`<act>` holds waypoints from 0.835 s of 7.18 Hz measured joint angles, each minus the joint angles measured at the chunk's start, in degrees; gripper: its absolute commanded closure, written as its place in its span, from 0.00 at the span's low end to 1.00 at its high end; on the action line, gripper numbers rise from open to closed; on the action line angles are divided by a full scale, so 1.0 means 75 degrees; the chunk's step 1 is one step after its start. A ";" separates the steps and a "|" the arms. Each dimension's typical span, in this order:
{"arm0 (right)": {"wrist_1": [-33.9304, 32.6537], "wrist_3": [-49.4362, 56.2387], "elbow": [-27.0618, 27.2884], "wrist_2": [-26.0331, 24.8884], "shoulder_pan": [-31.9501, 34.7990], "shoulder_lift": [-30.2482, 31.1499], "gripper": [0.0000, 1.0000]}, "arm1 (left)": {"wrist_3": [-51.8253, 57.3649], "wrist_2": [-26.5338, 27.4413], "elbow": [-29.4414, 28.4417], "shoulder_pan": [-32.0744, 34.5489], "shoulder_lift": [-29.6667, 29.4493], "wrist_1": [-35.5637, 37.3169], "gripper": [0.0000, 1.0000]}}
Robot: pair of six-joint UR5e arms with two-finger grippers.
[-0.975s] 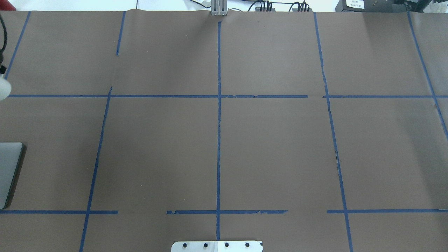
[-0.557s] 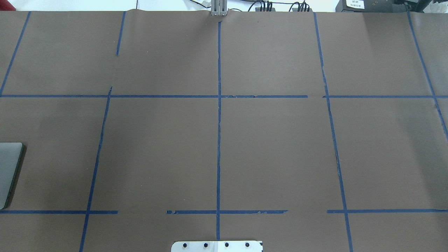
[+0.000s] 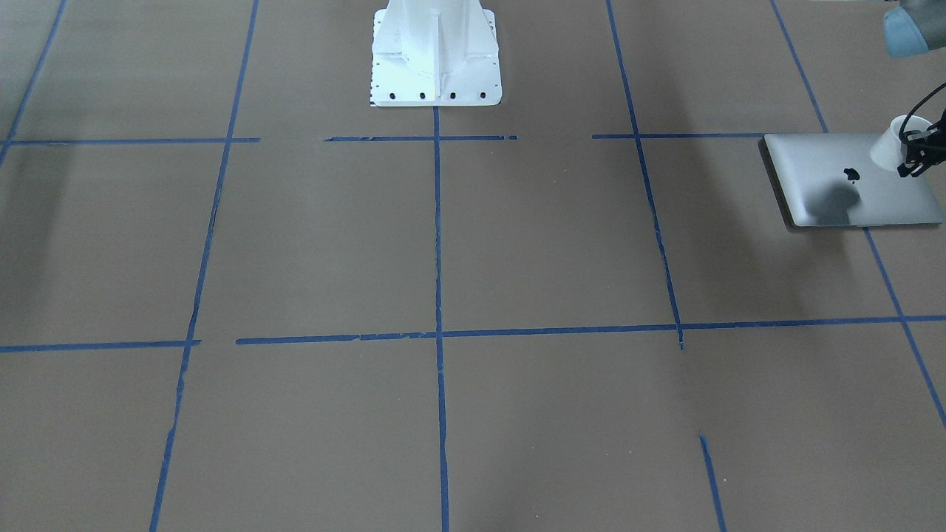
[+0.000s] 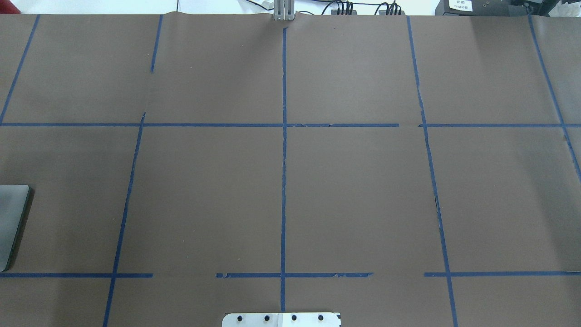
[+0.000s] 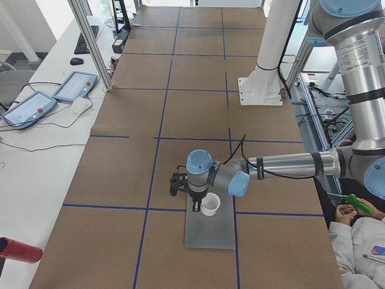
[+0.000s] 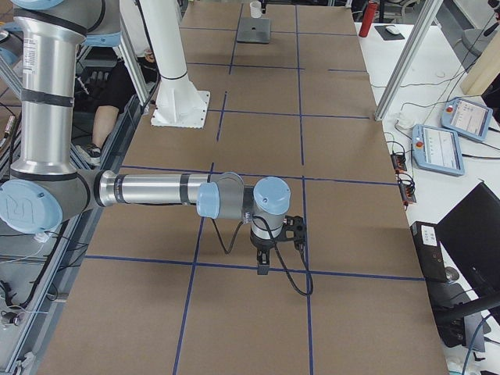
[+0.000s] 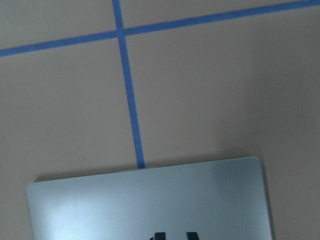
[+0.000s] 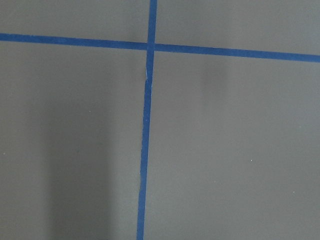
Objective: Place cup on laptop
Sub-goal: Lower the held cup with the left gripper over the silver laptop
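The silver-grey laptop lies flat at the table's end on my left; only its corner shows in the overhead view. My left gripper is shut on the rim of the small white cup and holds it over the lid, which carries the cup's shadow. The exterior left view shows the cup upright over the laptop. The left wrist view shows the lid and two close fingertips; the cup is hidden there. My right gripper hangs over bare table; I cannot tell if it is open.
Blue tape lines grid the brown table cover. The white robot pedestal stands at the near middle edge. A red cylinder lies beside the table's left end. Teach pendants lie on a side desk. An operator's hand shows by the laptop end.
The cup and left gripper, at the overhead view's left edge a second ago, have moved out of that view towards the laptop. The laptop's corner has darkened under a shadow.
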State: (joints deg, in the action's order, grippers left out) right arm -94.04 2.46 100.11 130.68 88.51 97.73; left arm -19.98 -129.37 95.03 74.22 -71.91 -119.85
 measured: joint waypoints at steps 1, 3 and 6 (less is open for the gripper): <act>0.0000 0.0000 0.0000 -0.0005 0.0000 0.0000 0.00 | -0.0324 -0.0003 -0.0277 -0.0044 0.0010 -0.0468 1.00; 0.0000 0.0000 0.0000 -0.0007 0.0000 0.0000 0.00 | -0.0614 -0.0092 -0.0490 -0.0237 0.0012 -0.0730 1.00; 0.0000 0.0000 0.0000 -0.0003 0.0000 0.0000 0.00 | -0.0668 -0.0366 -0.0547 -0.0540 -0.0015 -0.0765 1.00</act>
State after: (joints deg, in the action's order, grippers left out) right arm -94.04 2.46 100.11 130.65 88.51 97.73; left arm -24.99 -132.12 90.93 70.17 -72.02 -125.59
